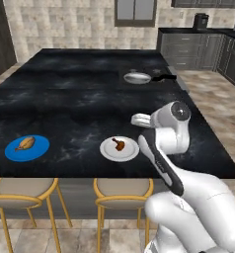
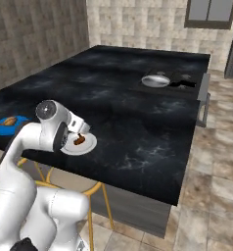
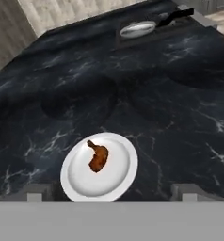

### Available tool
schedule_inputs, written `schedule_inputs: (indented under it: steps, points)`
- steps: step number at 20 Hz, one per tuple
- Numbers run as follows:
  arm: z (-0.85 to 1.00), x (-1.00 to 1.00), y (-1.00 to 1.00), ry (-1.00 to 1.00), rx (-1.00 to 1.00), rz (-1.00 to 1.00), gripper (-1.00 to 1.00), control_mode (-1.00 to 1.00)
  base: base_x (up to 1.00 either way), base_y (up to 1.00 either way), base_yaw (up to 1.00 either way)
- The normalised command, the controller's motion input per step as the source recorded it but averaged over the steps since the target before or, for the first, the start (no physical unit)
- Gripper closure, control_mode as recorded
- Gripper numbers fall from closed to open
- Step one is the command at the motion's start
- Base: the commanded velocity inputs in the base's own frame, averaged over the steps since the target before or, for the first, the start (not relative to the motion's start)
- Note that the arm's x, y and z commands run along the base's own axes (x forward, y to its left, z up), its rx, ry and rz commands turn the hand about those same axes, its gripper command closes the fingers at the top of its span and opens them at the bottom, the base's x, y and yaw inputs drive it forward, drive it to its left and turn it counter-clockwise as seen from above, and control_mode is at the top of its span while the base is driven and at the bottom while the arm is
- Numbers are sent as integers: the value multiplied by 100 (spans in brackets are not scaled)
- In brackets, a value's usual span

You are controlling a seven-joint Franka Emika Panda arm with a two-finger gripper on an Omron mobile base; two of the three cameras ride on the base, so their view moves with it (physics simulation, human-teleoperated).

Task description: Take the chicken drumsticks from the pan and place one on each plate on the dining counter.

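One reddish-brown drumstick (image 3: 98, 157) is laid flat in the middle of the white plate (image 3: 118, 181), which is set near the front edge of the black marble dining counter (image 1: 80, 99). The other, more golden drumstick (image 1: 25, 143) is laid on the bright blue plate (image 1: 13, 153), placed well off to the left along that same edge. The light-grey pan (image 1: 137, 77), black handle pointed right, is parked far back on the counter.

Open room: the dining counter (image 1: 80, 94) is bare black marble between the plates and the pan (image 1: 137, 77).
Near edge: white plate (image 3: 100, 167) with a drumstick (image 3: 98, 157); blue plate (image 1: 26, 147) with a drumstick (image 1: 25, 143), well apart.
Below the edge: two stools (image 1: 123, 190).
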Motion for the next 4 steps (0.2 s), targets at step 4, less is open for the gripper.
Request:
schedule_inputs:
  steps: [4]
  points:
    - [0, -100, 0, -14, -1, 3, -100, -100, 0, 0, 0]
